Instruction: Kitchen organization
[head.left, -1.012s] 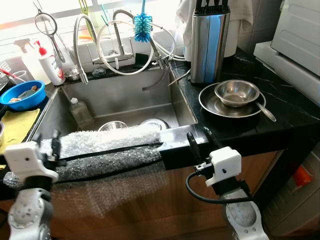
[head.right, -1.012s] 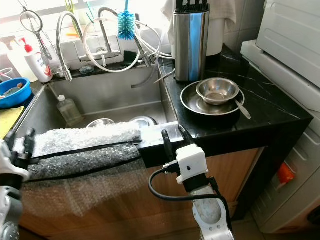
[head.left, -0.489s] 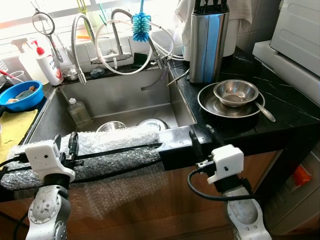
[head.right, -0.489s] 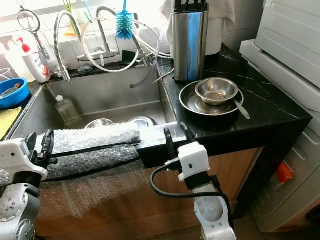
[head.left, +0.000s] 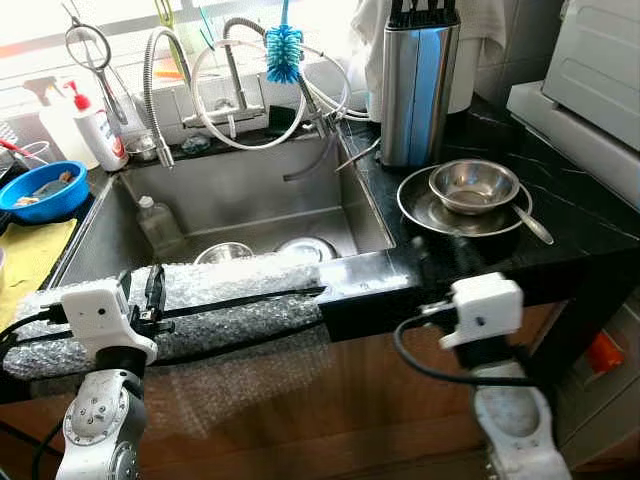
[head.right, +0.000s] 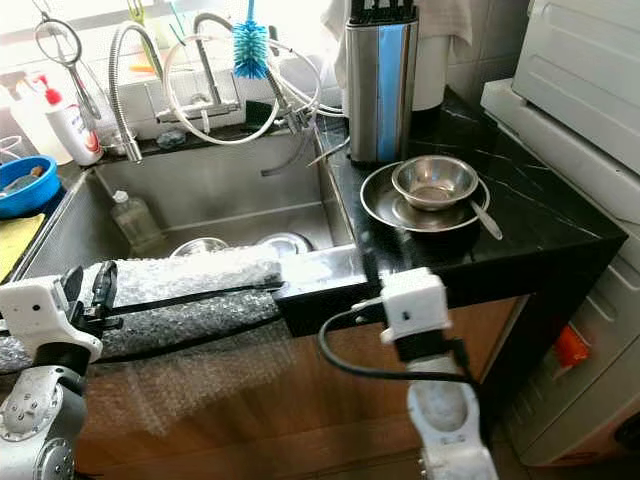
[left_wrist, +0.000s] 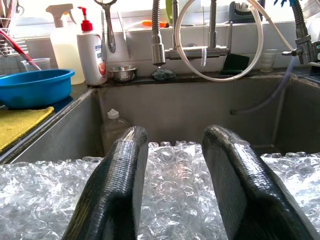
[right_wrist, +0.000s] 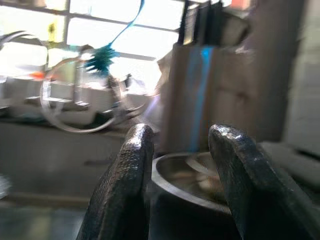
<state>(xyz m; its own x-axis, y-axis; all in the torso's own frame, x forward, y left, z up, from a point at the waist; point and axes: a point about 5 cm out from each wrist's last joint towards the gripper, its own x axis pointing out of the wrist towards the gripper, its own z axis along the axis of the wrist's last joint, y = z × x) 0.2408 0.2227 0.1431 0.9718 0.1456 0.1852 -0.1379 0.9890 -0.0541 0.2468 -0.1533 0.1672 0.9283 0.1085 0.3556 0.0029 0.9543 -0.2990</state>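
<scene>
The left gripper (left_wrist: 172, 190) is held with jaws parted and empty just above the bubble wrap (head.left: 230, 300) draped over the sink's (head.left: 250, 205) front edge. The right gripper (right_wrist: 182, 190) is likewise parted, empty; the bowl (right_wrist: 200, 182) and plate (head.left: 415, 205) lie just beyond its jaws.

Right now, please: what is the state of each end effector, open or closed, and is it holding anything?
Left end effector: open, empty, over the bubble wrap.
Right end effector: open, empty, pointing at the steel bowl.
</scene>
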